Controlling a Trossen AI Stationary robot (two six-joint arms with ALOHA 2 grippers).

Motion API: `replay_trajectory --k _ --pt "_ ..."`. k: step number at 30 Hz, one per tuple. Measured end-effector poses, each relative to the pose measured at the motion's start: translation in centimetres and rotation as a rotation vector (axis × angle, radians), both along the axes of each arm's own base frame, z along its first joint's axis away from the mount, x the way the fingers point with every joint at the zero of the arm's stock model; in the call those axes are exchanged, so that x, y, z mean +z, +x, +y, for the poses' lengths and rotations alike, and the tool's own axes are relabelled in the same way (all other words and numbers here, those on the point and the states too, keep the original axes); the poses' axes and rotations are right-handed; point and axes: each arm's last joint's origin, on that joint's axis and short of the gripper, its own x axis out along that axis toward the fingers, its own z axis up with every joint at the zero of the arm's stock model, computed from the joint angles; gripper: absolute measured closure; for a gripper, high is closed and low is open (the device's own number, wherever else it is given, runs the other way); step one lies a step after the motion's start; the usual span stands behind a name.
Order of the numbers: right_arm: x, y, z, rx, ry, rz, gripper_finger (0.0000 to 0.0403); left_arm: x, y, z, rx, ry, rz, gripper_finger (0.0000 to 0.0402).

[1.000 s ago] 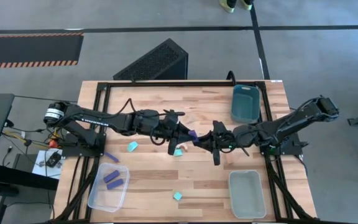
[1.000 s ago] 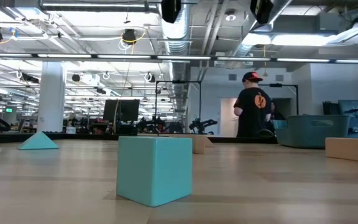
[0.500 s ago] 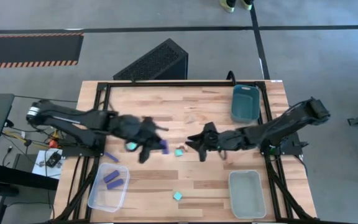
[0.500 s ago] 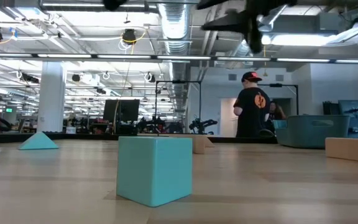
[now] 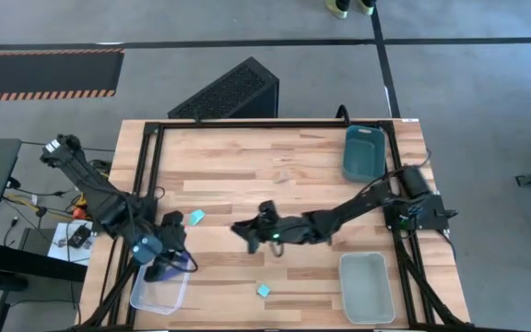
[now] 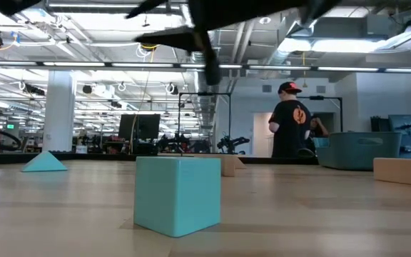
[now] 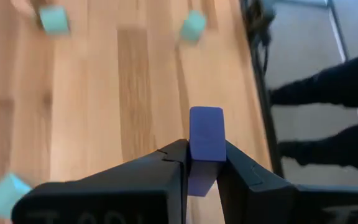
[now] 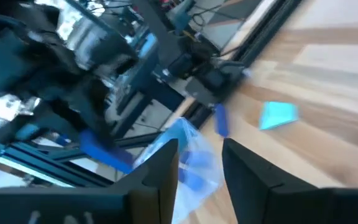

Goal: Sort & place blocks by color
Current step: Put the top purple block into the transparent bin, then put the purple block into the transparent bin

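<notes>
My left gripper (image 5: 166, 262) hangs over the far end of the clear bin (image 5: 155, 293) at the table's near left, shut on a dark blue bar (image 7: 206, 138). My right gripper (image 5: 245, 228) reaches well above the table's middle, open, with nothing between its fingers (image 8: 161, 167). Teal blocks lie flat on the wood: one (image 5: 195, 218) near the left gripper, one (image 5: 263, 290) by the near edge. The low view shows that cube (image 6: 177, 194) up close and a teal wedge (image 6: 45, 162) farther back. Another blue bar (image 8: 220, 119) lies by the table frame. My left gripper pinches the blue bar between its two fingers, on two opposite sides near one end (image 7: 202, 167). The bar's other end sticks out past the fingertips. The fingers slant downward, and the bar is lifted clear of the table.
A teal bin (image 5: 364, 152) stands at the far right and a pale bin (image 5: 367, 288) at the near right. Tan blocks (image 6: 403, 171) lie on the wood. A person (image 6: 291, 128) stands in the room beyond the table. Black frame rails (image 5: 146, 166) border the table.
My left gripper has carried the blue bar from the table's middle toward the near left and tipped downward; it now hangs over the clear bin. My right gripper has stretched toward the table's left and sunk lower, into the middle.
</notes>
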Motion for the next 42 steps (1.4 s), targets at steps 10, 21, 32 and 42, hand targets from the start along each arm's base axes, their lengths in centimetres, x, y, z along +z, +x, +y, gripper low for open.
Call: replay_trajectory --k 10,21,32,42 --pt "2.1 5.9 1.4 0.01 -0.04 0.152 0.028 -5.3 -2.6 -1.2 -0.031 -0.064 0.158 0.0368" --pt "3.3 6.6 1.7 0.012 -0.028 0.189 0.028 -8.0 -3.9 -2.1 0.002 -0.128 0.199 0.0358" --pt "-0.8 8.9 1.5 0.084 -0.001 0.232 0.028 -7.6 -4.1 -2.3 0.099 -0.155 0.17 0.0298" --pt "-4.4 13.7 -0.5 0.151 -0.061 0.225 0.028 -4.0 -4.0 -1.9 0.219 -0.231 0.089 0.0275"
